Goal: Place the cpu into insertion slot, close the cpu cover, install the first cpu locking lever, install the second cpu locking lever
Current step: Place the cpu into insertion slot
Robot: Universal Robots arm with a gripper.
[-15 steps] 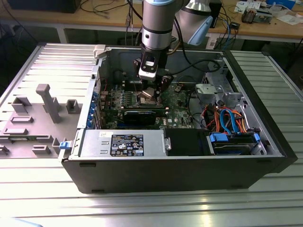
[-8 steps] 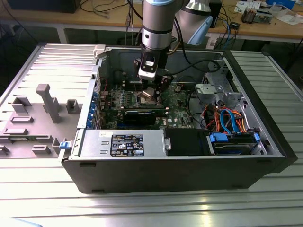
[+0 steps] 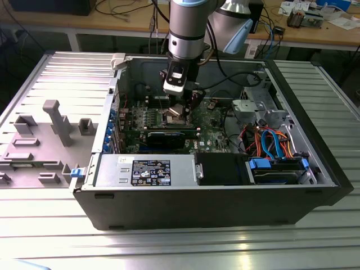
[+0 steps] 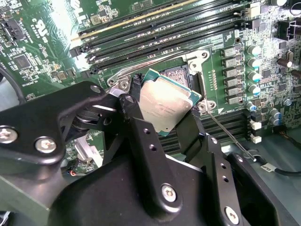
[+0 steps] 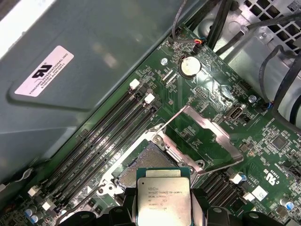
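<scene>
My gripper (image 4: 164, 107) is shut on the cpu (image 4: 165, 100), a flat square chip with a dull silver top, held by its edges between two black fingers (image 4: 134, 115). The chip hangs tilted just above the insertion slot (image 5: 146, 164), a square socket with a dark centre on the green board. In the first wrist view the cpu (image 5: 163, 195) overlaps one edge of the slot. The cpu cover (image 5: 210, 133), a thin silvery frame, is swung open and lies to one side of the socket. A thin wire lever (image 4: 226, 135) stands out beside the socket. In the exterior view the gripper (image 3: 178, 108) is low inside the open computer case.
Long memory slots (image 4: 155, 28) run on both sides of the socket. A black expansion card (image 3: 166, 138) crosses the board nearer the camera. A power supply (image 3: 143, 169), a drive cage with coloured cables (image 3: 275, 149) and the case walls (image 3: 118, 73) enclose the space.
</scene>
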